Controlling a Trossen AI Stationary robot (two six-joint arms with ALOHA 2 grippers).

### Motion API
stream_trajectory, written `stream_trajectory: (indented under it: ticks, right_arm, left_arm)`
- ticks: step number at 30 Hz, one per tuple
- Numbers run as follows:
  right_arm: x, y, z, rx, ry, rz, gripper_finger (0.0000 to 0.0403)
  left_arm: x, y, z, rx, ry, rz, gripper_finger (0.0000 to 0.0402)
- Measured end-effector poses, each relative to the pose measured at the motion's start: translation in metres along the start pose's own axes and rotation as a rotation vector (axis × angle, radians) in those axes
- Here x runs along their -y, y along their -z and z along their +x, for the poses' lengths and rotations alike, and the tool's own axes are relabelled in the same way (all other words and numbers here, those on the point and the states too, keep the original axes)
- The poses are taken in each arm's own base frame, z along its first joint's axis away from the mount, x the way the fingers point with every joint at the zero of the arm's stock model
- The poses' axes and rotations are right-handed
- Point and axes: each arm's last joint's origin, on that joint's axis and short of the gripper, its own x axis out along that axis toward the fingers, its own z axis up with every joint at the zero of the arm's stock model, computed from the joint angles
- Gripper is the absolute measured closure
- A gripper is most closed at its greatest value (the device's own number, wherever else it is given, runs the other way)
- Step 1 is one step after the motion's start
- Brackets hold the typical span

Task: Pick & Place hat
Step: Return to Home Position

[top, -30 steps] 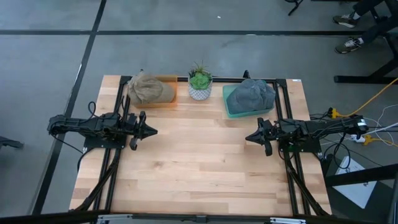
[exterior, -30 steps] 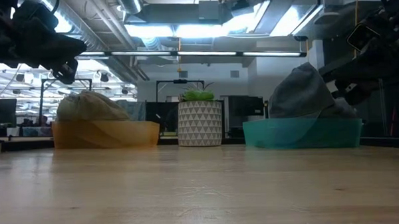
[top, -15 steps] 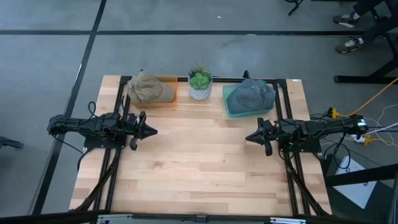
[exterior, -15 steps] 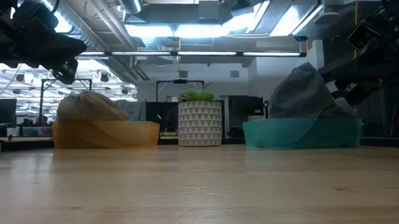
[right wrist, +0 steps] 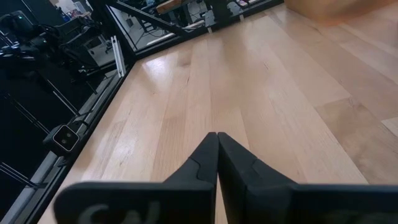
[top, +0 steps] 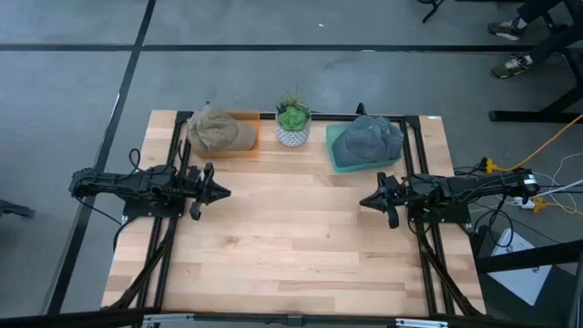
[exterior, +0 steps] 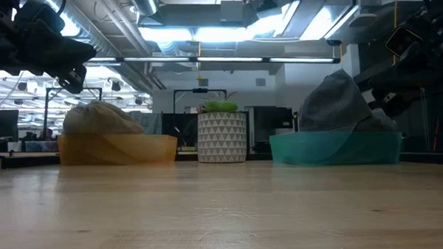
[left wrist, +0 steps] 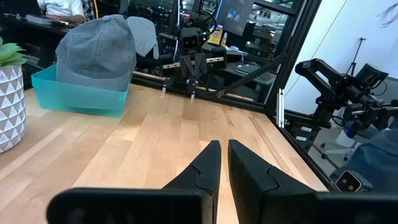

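A tan hat sits in an orange tray at the table's far left. A grey hat sits in a teal tray at the far right; the left wrist view also shows this grey hat. My left gripper hovers shut over the left side of the table, pointing right, with its fingertips nearly together. My right gripper hovers shut on the right side, pointing left, its fingers closed. Neither gripper is near a hat.
A small green plant in a white patterned pot stands between the two trays at the far edge. Black frame rails run along both sides of the table. Bare wood lies between the grippers and toward the near edge.
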Motion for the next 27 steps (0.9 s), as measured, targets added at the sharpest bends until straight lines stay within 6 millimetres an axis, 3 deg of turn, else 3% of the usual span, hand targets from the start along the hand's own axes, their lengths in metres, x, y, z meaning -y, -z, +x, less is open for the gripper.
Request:
stream_trajectory:
  ticks: [27]
  right_arm:
    - [0.0000, 0.0000, 0.0000, 0.000, 0.000, 0.000, 0.0395]
  left_arm:
    - [0.0000, 0.0000, 0.0000, 0.000, 0.000, 0.000, 0.0375]
